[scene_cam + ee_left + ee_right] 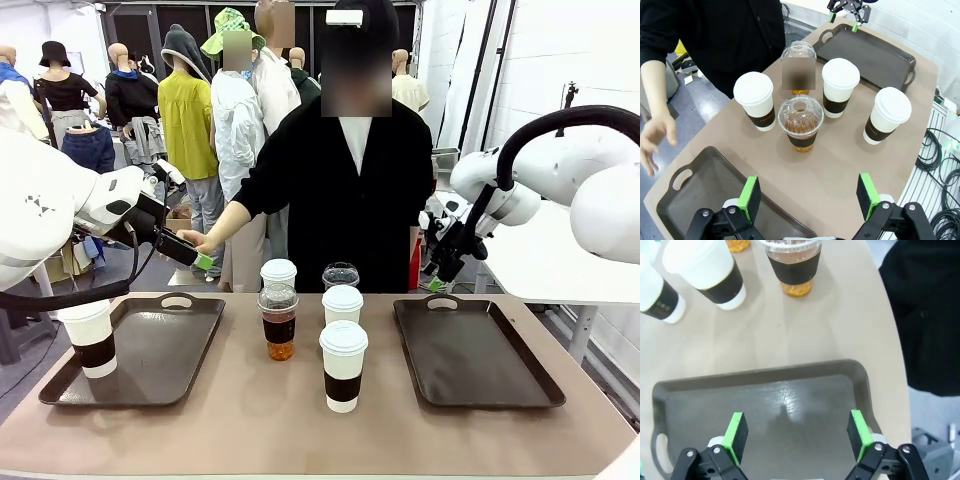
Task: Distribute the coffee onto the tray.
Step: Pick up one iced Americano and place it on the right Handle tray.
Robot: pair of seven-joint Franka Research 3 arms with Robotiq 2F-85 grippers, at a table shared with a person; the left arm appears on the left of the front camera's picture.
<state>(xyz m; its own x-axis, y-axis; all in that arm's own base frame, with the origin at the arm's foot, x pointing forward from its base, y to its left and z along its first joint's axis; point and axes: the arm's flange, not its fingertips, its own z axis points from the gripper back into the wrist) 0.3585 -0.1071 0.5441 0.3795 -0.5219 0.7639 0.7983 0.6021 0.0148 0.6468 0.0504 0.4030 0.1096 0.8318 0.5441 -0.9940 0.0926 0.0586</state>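
Front view: on the table the left tray carries one sleeved white cup at its near left corner. The right tray lies opposite. Between the trays stand five cups: the rear white cup, the near clear cup of brown liquid just in front of it, the far clear cup, the middle white cup and the front white cup. The left gripper hangs above the far end of the left tray, with the person's hand just beside it. The right gripper hangs over the far edge of the right tray. Left wrist view: the left gripper's green pads stand wide apart, holding nothing, above the table between the left tray and the five cups. The near clear cup sits closest to the pads. Right wrist view: the right gripper's fingers are likewise spread and hold nothing, directly above the right tray. The far clear cup and two white cups stand on the table beyond its rim.
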